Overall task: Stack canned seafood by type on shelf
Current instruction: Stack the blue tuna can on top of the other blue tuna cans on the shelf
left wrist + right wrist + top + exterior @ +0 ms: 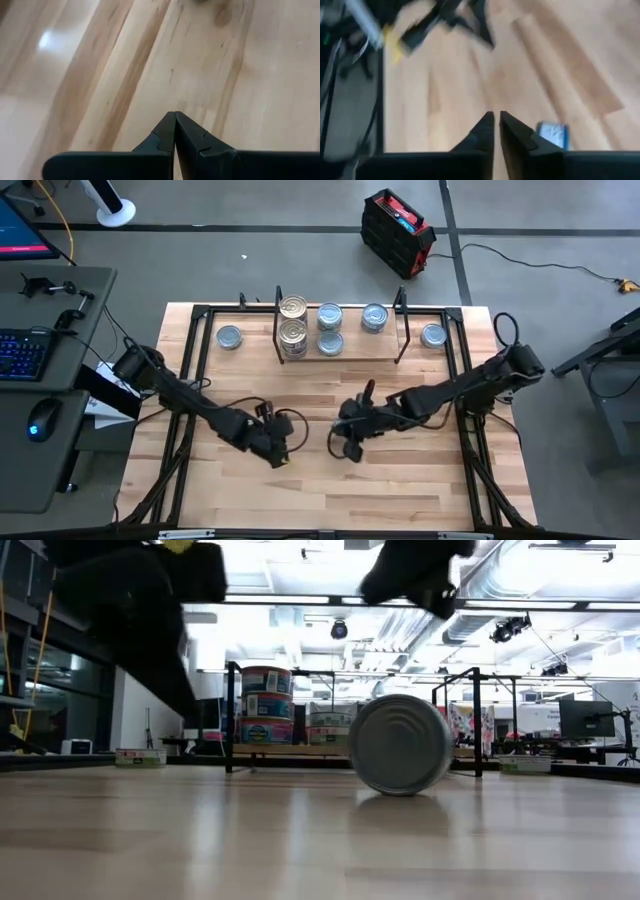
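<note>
The shelf (352, 357) stands at the table's far middle. On it are stacked gold tins (293, 308) and, beside them, silver-blue tins (330, 316). In the low view one tin (400, 745) lies on its side on the tabletop, its lid facing the near edge; the right wrist view shows its blue label (553, 135). My right gripper (496, 116) is shut and raised above that tin, touching nothing. My left gripper (175, 116) is shut over bare wood at mid-table (283, 455), holding nothing.
Two loose tins lie flat on the table outside the shelf, one to its left (230, 337) and one to its right (432, 335). A black frame (190, 370) runs along the table's sides. Bare wood lies along the near edge.
</note>
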You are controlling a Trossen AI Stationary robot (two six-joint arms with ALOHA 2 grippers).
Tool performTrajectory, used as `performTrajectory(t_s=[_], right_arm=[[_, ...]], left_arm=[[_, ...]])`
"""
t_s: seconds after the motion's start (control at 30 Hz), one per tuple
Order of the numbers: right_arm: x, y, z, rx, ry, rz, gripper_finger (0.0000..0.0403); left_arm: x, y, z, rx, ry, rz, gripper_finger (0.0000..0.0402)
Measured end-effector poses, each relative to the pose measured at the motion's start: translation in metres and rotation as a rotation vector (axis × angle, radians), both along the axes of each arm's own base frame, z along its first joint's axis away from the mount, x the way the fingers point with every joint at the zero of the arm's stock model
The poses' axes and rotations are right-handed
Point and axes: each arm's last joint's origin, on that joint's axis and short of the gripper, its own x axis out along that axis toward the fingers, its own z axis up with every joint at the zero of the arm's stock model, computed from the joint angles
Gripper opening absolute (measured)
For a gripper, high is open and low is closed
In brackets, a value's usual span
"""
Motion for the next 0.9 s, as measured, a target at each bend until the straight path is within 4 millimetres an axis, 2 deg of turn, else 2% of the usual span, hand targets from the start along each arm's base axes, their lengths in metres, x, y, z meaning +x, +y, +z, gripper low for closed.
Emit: performTrajectory(t_s=[0.1,0.23,0.4,0.53,0.67,0.9], right_arm=[[-0.009,0.010,0.007,-0.010,0.090,0.074,0.0054],[-0.024,0.026,0.009,-0.062,0.198,0.121,0.0138],[-0.036,0.039,0.000,-0.125,0.257,0.026,0.0253],[-0.027,0.035,-0.011,-0.147,0.251,-0.091,0.0320],[-0.009,0.026,-0.027,-0.150,0.257,-0.131,0.0348],[0.017,0.004,-0.054,-0.182,0.271,-0.162,0.0351]], left_arm=[[-0.009,-0.001,-0.006,-0.043,-0.021,0.057,0.0000],[-0.018,-0.004,-0.016,-0.088,-0.024,0.125,0.0000],[-0.022,-0.013,-0.018,-0.165,-0.059,0.178,0.0000],[-0.021,-0.019,-0.016,-0.201,-0.097,0.175,0.0000],[-0.020,-0.021,-0.015,-0.205,-0.110,0.153,0.0000],[-0.021,-0.021,-0.015,-0.178,-0.098,0.108,0.0000]])
